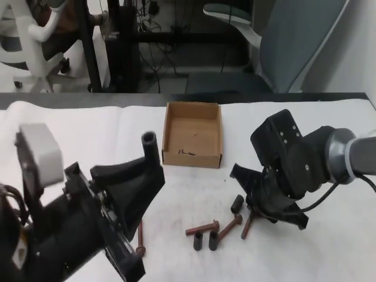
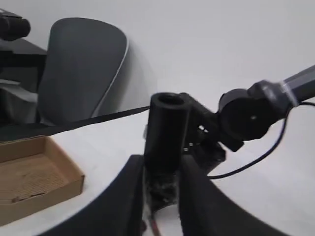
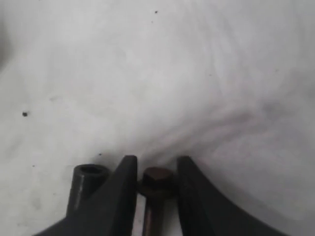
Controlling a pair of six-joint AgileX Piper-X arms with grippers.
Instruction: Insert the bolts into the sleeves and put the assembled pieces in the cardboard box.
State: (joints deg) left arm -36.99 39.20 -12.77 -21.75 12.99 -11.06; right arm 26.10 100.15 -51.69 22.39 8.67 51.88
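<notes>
The left gripper [image 2: 161, 164] is clenched on a black hollow cylindrical sleeve [image 2: 167, 130]. Its two black fingers [image 2: 127, 196] press the lower part of the sleeve from either side. The sleeve stands upright, open end up, clear of the white cloth-covered table [image 1: 311, 258]. In the high view this held sleeve [image 1: 148, 144] is raised just beside the near left corner of the shallow brown cardboard box [image 1: 192, 134]. The box sits open on the far middle of the table.

The right gripper [image 3: 156, 160] is down at the table. Its fingers [image 3: 192, 196] sit against both sides of the hexagonal head of a rust-brown bolt [image 3: 157, 178], grasping it. The bolt's shank runs back between the jaws. A second black sleeve [image 3: 89, 178] stands just beside one finger. From above, the right gripper [image 1: 251, 214] is in front of the box and to its right, with the grasped bolt [image 1: 246, 227] slanting out from under it.

Loose parts lie on the cloth between the two arms. Two more brown bolts [image 1: 202, 227] [image 1: 230, 225] lie on their sides. Two short black sleeves [image 1: 198, 241] [image 1: 213, 240] stand close together just in front of them. Another sleeve [image 1: 237, 204] stands near the right gripper. A further bolt [image 1: 140, 235] lies next to the left arm.
</notes>
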